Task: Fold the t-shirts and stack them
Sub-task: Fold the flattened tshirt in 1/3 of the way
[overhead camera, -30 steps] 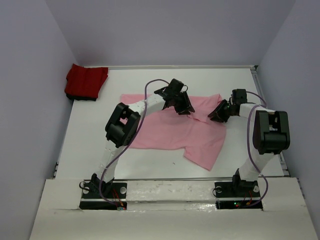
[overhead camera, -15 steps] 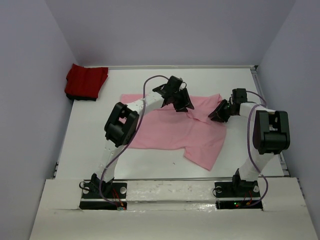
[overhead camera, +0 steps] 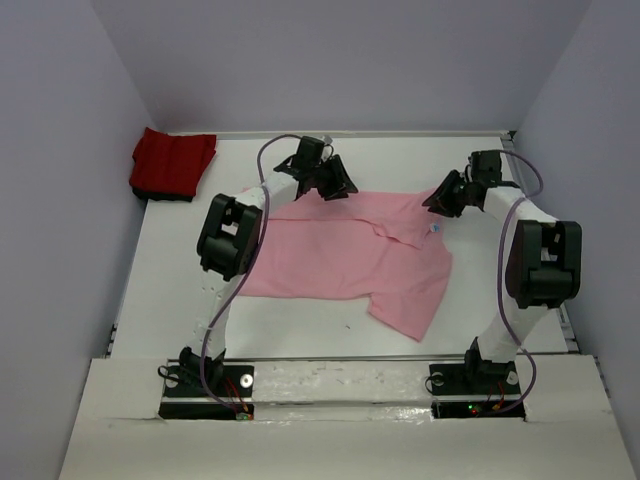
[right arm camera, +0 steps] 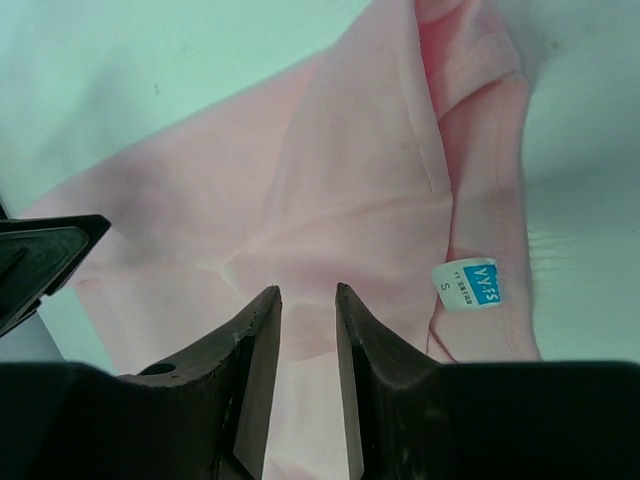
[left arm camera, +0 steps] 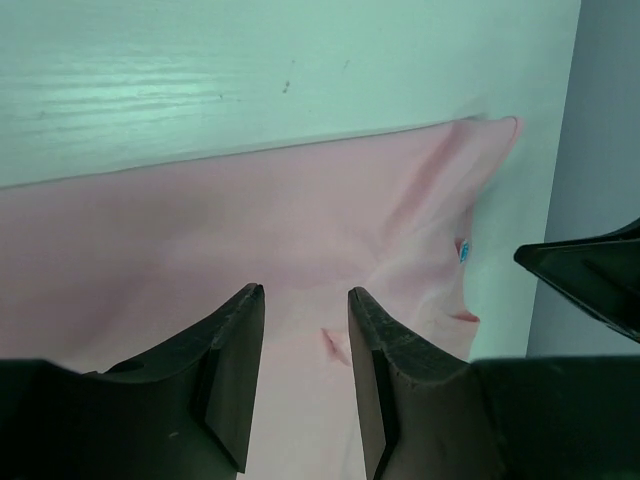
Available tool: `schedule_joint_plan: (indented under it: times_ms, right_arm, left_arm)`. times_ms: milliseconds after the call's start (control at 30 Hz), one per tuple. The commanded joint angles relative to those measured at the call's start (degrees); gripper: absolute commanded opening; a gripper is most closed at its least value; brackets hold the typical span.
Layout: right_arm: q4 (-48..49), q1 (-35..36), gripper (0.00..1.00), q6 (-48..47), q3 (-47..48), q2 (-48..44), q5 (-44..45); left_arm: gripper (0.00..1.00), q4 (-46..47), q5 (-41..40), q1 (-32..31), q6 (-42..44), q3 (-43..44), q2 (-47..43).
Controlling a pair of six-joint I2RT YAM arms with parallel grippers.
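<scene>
Two shirts: pink shirt (overhead camera: 340, 260) spread, red shirt (overhead camera: 172, 163) far left.
Your left claw (left arm camera: 305, 295): apart, empty.
Your right claw (right arm camera: 307, 292): apart, empty.

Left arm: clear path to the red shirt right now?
Probably yes: the red shirt sits in the far-left corner, apart from the pink shirt, with nothing between it and the left end effector, which is open and empty.
</scene>
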Motion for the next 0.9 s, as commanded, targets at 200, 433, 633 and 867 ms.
schedule_joint_plan:
  times_ms: [200, 433, 633, 867]
  right_arm:
    - [3.1, 0.6, 0.32, -2.8, 11.6, 11.2, -2.5]
    - [3.8, 0.0, 0.34, -3.0, 18.2, 17.6, -2.1]
    - [3.2, -2.6, 0.38, -3.0, 20.1, 17.6, -3.9]
    - [2.4, -6.1, 0.40, -4.7, 19.6, 15.2, -4.8]
  left_arm:
    - [0.47, 3.6, 5.9, 3.3, 4.7, 2.8, 3.4]
    - [0.47, 3.6, 5.4, 5.7, 6.3, -1.1, 1.2]
    - [0.46, 3.5, 5.5, 6.6, 7.2, -2.3, 0.6]
    - [0.46, 2.4, 5.4, 7.0, 8.6, -2.4, 1.5]
